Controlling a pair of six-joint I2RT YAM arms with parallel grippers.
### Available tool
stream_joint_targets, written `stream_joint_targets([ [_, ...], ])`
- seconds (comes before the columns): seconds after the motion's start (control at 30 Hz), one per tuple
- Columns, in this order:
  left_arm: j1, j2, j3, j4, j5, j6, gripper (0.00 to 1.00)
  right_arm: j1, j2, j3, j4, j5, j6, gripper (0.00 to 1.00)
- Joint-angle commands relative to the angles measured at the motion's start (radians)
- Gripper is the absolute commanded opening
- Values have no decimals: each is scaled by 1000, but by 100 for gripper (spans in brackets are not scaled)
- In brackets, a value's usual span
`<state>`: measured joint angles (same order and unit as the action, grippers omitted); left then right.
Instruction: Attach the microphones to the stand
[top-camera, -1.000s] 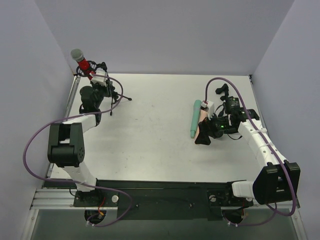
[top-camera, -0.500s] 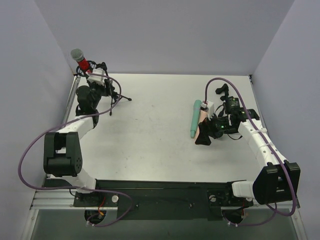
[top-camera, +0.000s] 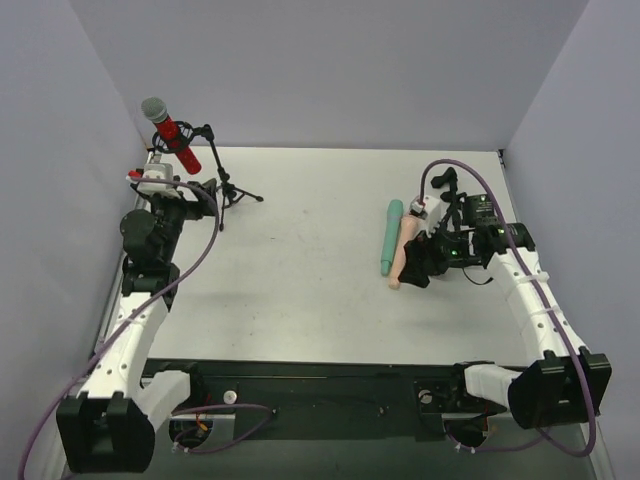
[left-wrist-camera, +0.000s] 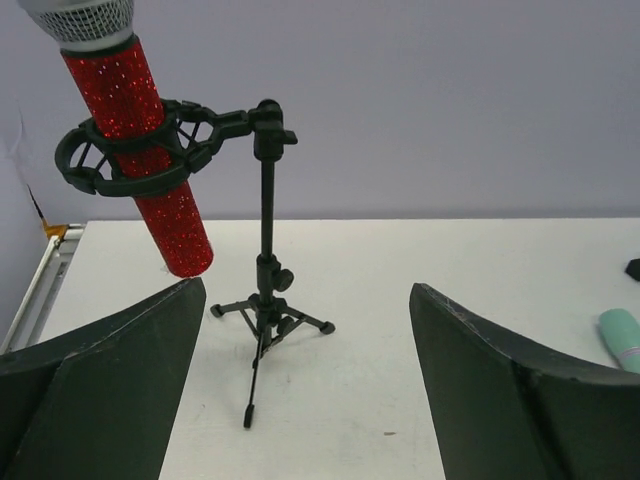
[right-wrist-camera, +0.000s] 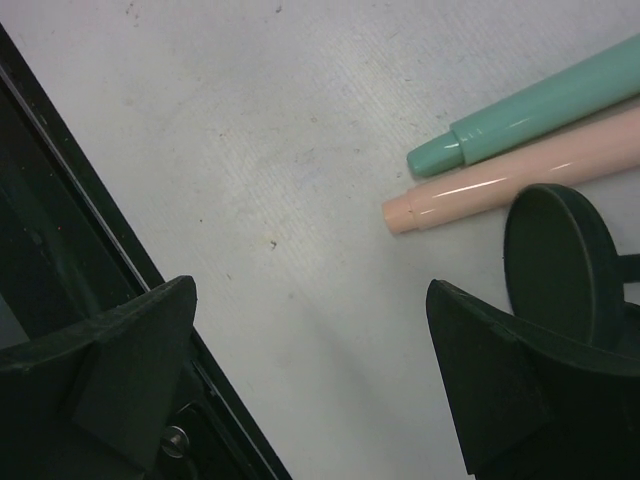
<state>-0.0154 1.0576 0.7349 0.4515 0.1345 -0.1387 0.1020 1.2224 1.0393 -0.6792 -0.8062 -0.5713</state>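
Red mic tilted in clip of stand, far-left corner, mint mic & peach mic side by side right of centre, L gripper fingers wide, R gripper wide above peach mic

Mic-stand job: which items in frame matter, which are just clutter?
Job: red microphone, already clipped in the stand; green microphone and pink microphone, lying side by side, unattached.
Clutter: black disc beside the pink microphone, purpose unclear.
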Motion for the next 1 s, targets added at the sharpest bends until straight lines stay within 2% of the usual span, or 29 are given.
stream_joint_targets([
  [0.0,-46,-188,-8,-243,-2,-59,97,-13,-89,53,-5,71,95,93],
  [0.1,-133,-321,-55,-313,-24,-38,97,-15,-116,54,12,209,209,93],
  [0.23,-228,-396,-63,-411,2,-29,97,-16,-130,70,72,459,465,94],
  [0.37,-293,-447,-84,-450,-12,-25,97,-15,-123,68,133,512,566,94],
  [0.43,-311,-458,-111,-433,-13,-27,97,-13,-103,77,153,525,571,94],
  [0.6,-330,-446,-101,-447,-6,-22,97,-45,29,198,126,752,608,94],
  [0.77,-343,-456,-106,-445,-7,-21,97,-160,193,330,86,728,579,94],
  [0.93,-351,-462,-107,-445,2,-21,97,-228,440,505,-5,710,499,92],
  [0.97,-351,-462,-108,-445,2,-19,97,-231,471,569,-22,710,489,88],
])
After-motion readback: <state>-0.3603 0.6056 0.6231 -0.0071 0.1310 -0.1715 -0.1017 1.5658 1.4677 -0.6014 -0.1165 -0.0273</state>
